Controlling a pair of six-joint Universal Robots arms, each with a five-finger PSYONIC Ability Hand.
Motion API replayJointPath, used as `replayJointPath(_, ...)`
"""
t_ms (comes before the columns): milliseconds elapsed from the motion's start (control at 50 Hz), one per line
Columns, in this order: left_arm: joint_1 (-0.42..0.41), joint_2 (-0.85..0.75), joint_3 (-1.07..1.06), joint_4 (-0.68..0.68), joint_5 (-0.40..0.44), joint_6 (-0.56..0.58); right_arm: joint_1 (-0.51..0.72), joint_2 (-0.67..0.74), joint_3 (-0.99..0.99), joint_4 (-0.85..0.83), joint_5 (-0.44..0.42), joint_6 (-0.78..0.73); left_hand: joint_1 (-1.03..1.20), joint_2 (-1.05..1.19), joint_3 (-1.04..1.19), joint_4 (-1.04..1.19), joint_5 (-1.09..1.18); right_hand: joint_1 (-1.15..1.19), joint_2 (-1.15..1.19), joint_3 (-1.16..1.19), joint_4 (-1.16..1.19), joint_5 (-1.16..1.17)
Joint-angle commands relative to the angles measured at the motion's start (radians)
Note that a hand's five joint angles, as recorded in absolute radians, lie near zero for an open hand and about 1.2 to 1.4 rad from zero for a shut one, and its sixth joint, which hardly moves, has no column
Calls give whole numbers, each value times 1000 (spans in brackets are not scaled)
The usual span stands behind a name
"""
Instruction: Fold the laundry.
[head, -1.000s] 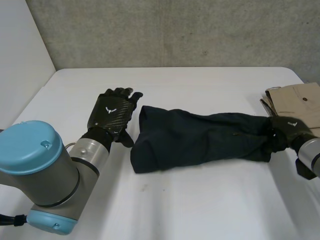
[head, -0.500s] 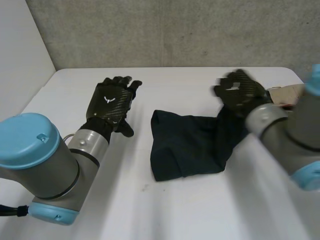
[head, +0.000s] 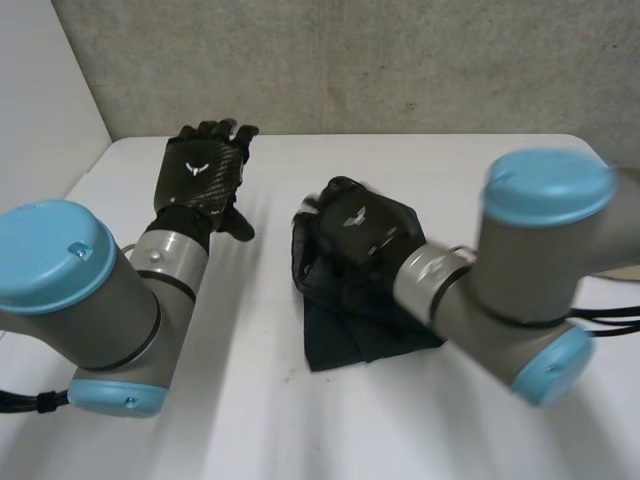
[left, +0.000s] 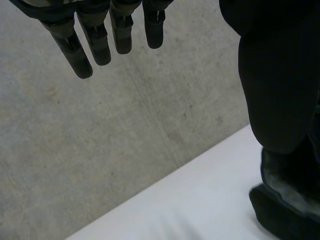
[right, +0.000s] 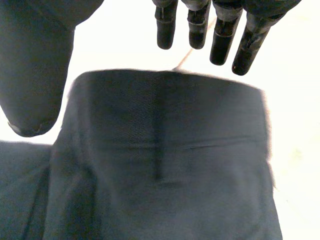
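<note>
On the white bench (head: 250, 420) the dark garment (head: 345, 335) is lying doubled near the middle, our right hand (head: 355, 225) is hanging over it with fingers (right: 197, 30) straight, and our left hand (head: 200, 175) is hovering apart, fingers (left: 95, 42) straight, holding nothing.

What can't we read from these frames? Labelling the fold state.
- Head view: the right arm covers the garment's right side, so its extent there is hidden.
- Head view: the right hand hides the cloth beneath it, so contact can't be told.
- Right wrist view: the garment is cut off by the edges, so its layers can't be counted.
- Left wrist view: the left hand blocks part of the table.
</note>
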Motion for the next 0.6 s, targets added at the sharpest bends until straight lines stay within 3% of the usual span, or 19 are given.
replayJointPath(20,-13,-11,64,0,0,-40,-119,-108,28,117,-56,350,-17,-32,-40,-30,-49,-29,-45,-42,-59,-65)
replayJointPath(160,-48,-27,144,-14,34,-138,-213,-197,57,186,-84,368,-17,-32,-40,-30,-49,-29,-45,-42,-59,-65)
replayJointPath(320,-151,-155,295,-135,132,-146,-300,-211,27,186,16,390,-16,-31,-39,-29,-48,-29,-45,-42,-59,-65)
replayJointPath(480,-206,-353,507,-336,124,-147,-309,-119,-13,187,25,374,7,-8,-16,-5,-25,-29,-45,-42,-59,-65)
replayJointPath(600,-211,-398,567,-385,126,-144,-312,-37,-51,188,22,376,16,1,-7,3,-16,-29,-45,-42,-59,-65)
